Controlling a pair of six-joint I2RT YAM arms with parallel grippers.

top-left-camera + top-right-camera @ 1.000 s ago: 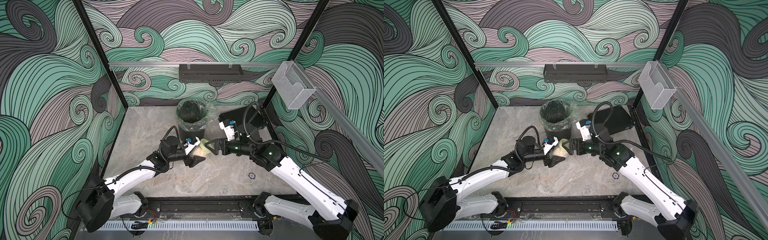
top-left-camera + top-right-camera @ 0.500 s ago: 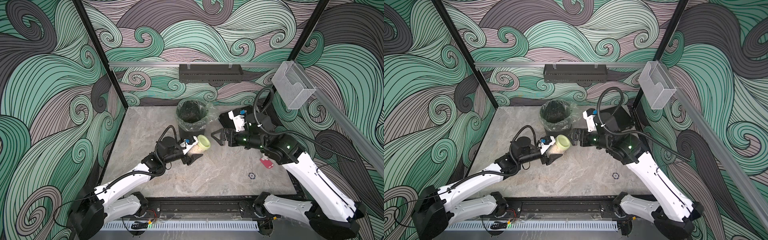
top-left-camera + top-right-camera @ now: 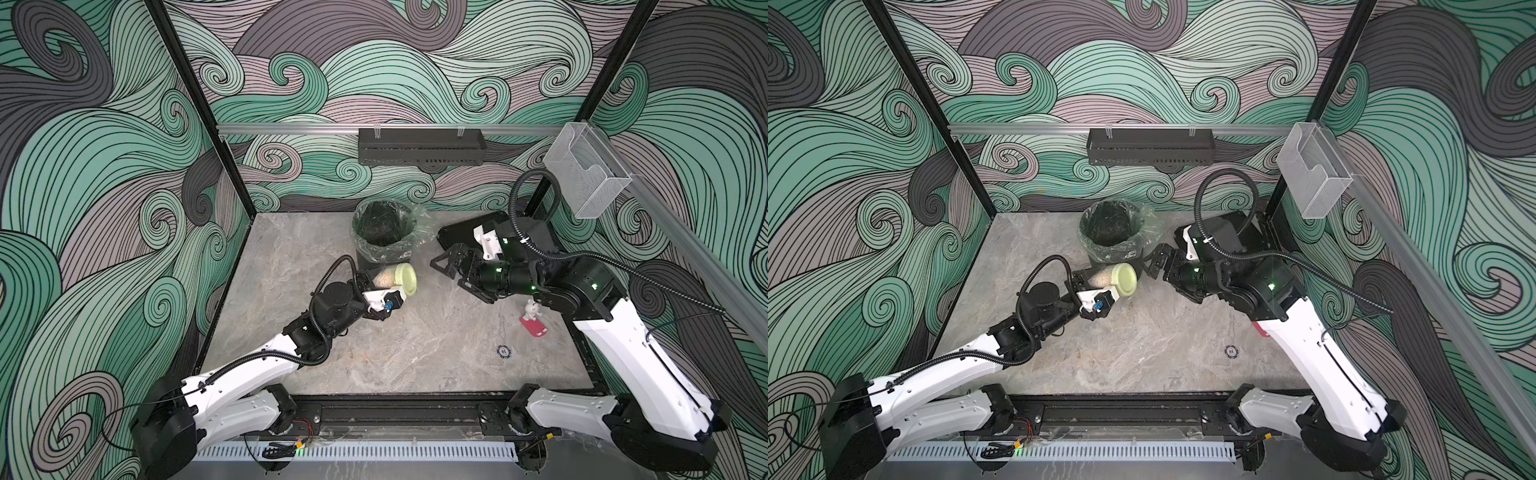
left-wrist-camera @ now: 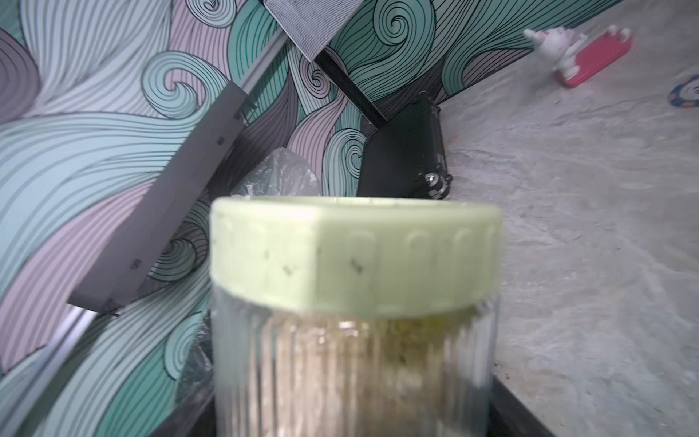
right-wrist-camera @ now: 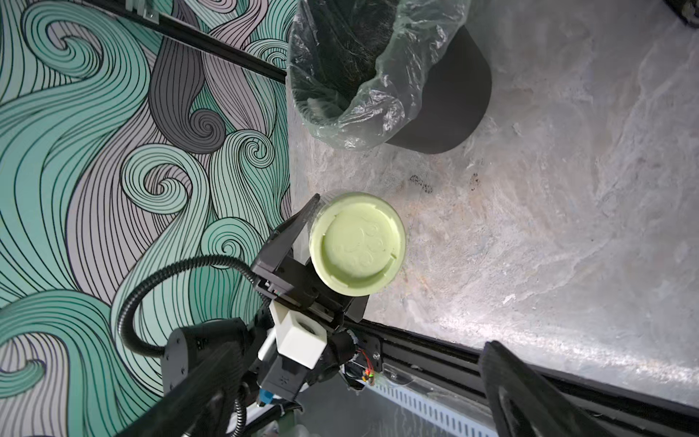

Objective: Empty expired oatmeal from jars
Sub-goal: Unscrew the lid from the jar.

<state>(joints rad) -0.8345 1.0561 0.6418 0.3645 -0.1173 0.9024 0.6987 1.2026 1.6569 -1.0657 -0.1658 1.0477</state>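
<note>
Left gripper (image 3: 380,291) first: it's clamped across the ribbed glass of the jar (image 3: 384,277), one finger on either side, and the jar lies sideways in that grip. Opposite it is the right gripper (image 3: 455,276), jaws spread wide with nothing between them and a clear gap from its fingertips to the jar.

Biggest thing on the floor is the grey marbled table (image 3: 415,357), running under both grippers. Next is the bin (image 3: 363,266), black with a clear plastic liner. It stands upright just beyond the left gripper, on its far side, with the jar right by the bin's wall. I can't tell whether they touch. A flat black slab (image 3: 455,232) lies beyond the right gripper, near the back corner.

On to the jar. Its pale yellow-green lid (image 3: 406,280) is on and points straight at the right gripper's open jaws. The oatmeal (image 4: 378,359) shows beige and flaky through the glass, packed up under the lid.

Smaller still, a white toy figure on a red base (image 3: 533,320) sits on the table behind the right gripper, beside its arm. A small round token (image 3: 503,351) lies just nearer the front edge.
</note>
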